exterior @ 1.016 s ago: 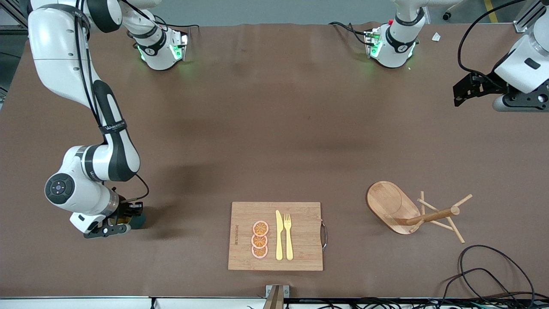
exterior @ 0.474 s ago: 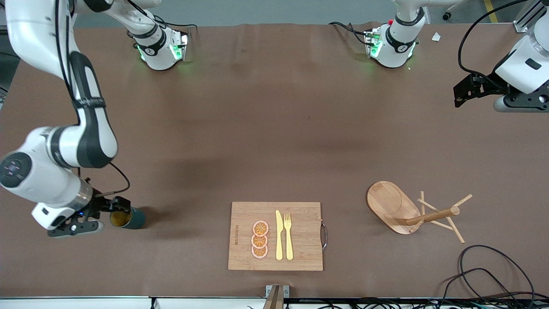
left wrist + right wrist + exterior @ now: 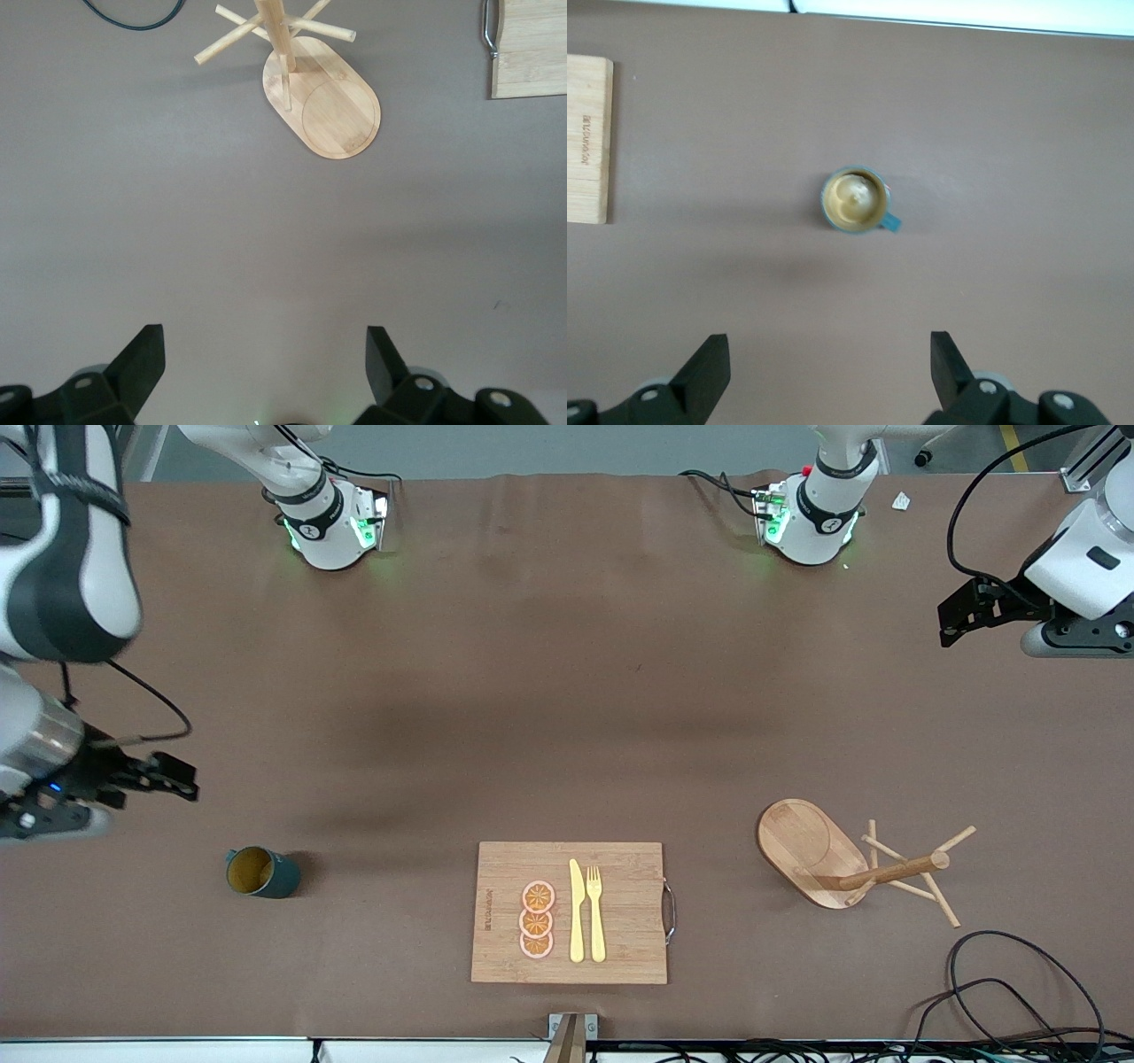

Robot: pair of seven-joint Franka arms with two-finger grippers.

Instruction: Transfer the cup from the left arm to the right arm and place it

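Black fingers of the right gripper (image 3: pixel 164 775) are spread wide and hold nothing, up above the table (image 3: pixel 532 691) at the right arm's end. Below it the teal cup (image 3: pixel 259 872) stands upright, beside the cutting board (image 3: pixel 569 912). Waiting at its own end, the left gripper (image 3: pixel 957 615) gapes empty.

1. We see a wooden cutting board (image 3: pixel 569 912) on the bench (image 3: pixel 567 691), near the front camera.
2. On it lie three orange slices (image 3: pixel 537 920), a yellow knife (image 3: pixel 577 911) and a yellow fork (image 3: pixel 595 913).
3. A wooden peg stand (image 3: pixel 842 859) sits toward the left arm's end.
4. Black cables (image 3: pixel 1001 992) lie near it.
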